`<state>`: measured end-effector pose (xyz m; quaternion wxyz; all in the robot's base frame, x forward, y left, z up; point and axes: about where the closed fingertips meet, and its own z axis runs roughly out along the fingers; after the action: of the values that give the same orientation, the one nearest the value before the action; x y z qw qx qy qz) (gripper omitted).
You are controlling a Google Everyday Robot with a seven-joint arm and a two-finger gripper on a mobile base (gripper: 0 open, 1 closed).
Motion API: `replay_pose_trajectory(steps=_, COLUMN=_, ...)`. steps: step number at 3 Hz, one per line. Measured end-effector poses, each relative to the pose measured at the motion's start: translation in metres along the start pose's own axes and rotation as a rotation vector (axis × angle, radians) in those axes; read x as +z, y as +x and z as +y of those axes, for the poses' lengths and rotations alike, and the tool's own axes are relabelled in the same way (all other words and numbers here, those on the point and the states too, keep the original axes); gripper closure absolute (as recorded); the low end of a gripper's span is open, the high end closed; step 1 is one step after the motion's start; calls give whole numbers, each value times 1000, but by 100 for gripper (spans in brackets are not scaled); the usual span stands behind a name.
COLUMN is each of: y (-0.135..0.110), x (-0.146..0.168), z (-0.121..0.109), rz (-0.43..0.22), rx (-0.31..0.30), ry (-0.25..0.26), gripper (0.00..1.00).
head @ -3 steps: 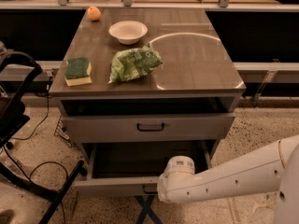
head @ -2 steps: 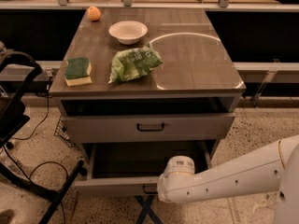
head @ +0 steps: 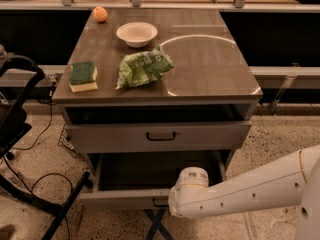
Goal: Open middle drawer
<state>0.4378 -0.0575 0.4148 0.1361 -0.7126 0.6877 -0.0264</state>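
While the wide grey metal middle drawer (head: 120, 199) with its low front panel stands drawn well out beneath the grey steel table (head: 210, 64), showing a deep, plain and seemingly empty inside, the job looks close to finished. The gripper (head: 173, 204) at the tip of the white robot arm (head: 250, 189) sits low at the drawer's front, just beside the small black bar handle (head: 160, 202) at its centre; whether the jaws are apart, together or clamped on that bar I cannot tell, since the round wrist hides them. Above it, the grey drawer with the taller front panel (head: 210, 135) sits further back. By my judgement the middle drawer is a stiff box on runners and, with nothing in it, light to move, so it should slide straight. The bar is the only proper hold: it is narrow and smooth, so a shallow grip may slip off, and a pull away from centre could make the runners bind. On the table lie a green sponge (head: 83, 75), a green crinkled bag (head: 144, 68), a white bowl (head: 136, 34) and an orange fruit (head: 100, 14), well clear of the work.
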Motion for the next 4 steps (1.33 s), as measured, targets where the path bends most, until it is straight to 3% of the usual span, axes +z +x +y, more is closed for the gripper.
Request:
replay_pose_trajectory(steps=1, y=0, x=-11, z=-3, rz=18, rx=0, ry=16, gripper=100)
replay_pose_trajectory(steps=2, y=-1, x=-36, z=-9, rz=55, rx=0, ry=50, gripper=100)
replay_pose_trajectory(steps=3, y=-3, x=-126, z=-32, rz=173, rx=-10, ry=183, gripper=100)
replay_pose_trajectory(steps=4, y=0, x=-173, z=-53, rz=214, rx=-24, ry=274, gripper=100)
